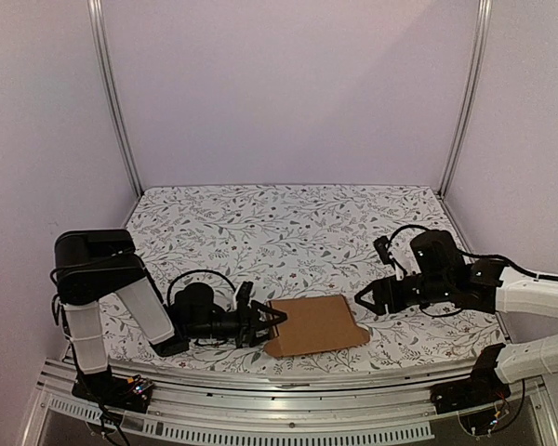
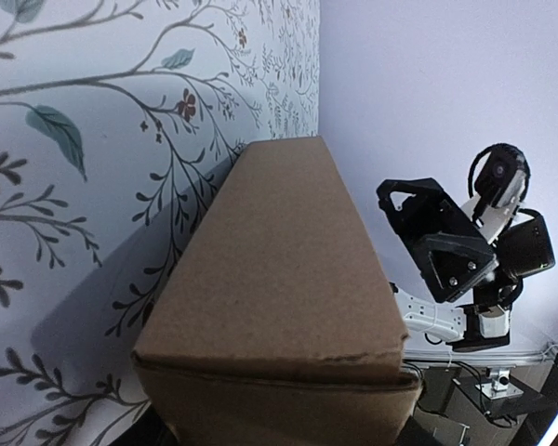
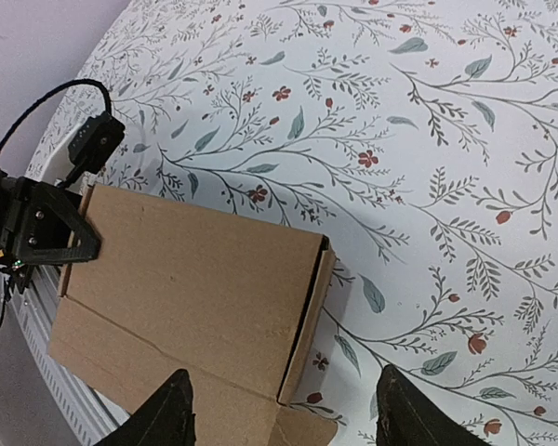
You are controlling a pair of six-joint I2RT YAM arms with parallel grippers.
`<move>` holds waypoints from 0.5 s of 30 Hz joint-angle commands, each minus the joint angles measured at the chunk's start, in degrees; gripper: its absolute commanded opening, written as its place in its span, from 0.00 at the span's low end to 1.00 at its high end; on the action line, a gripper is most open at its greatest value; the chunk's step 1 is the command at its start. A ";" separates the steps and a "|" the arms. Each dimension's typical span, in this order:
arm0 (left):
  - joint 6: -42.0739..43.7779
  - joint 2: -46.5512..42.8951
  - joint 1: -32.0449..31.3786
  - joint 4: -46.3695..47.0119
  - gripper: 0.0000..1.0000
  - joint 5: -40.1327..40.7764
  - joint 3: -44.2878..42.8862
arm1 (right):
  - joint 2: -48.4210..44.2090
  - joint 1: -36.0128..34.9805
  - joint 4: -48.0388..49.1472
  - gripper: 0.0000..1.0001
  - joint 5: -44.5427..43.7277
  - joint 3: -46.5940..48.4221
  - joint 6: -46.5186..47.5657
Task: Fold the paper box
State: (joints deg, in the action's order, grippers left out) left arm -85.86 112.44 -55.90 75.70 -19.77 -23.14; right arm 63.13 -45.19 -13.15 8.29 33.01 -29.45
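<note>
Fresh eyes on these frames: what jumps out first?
The plain brown paper box stands out against the floral-print table, lying near its front edge between the two arms. The left gripper grips its left end. The right gripper stands open just off its right end, where a dark gap shows the panels are not pressed flat.

The plain brown paper box (image 1: 316, 325) lies low, its end apparently open.

High rear overview, wrist views share paper box (image 1: 316, 325)
</note>
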 commanded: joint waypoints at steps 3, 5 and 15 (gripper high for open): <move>-1.52 -2.49 3.05 0.04 0.00 -3.06 1.58 | -5.37 0.05 -9.07 0.98 1.95 6.84 13.85; -2.23 -2.65 3.64 0.42 0.00 -4.13 1.96 | -6.35 -0.45 -9.76 0.99 2.34 8.32 16.65; -5.24 -7.96 6.00 -0.65 0.00 -7.43 5.62 | -6.37 -10.81 -13.02 0.99 -5.36 14.26 38.22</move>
State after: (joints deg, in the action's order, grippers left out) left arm -89.56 107.72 -51.22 75.53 -24.71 -18.26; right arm 57.01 -52.38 -22.96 7.84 45.17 -3.77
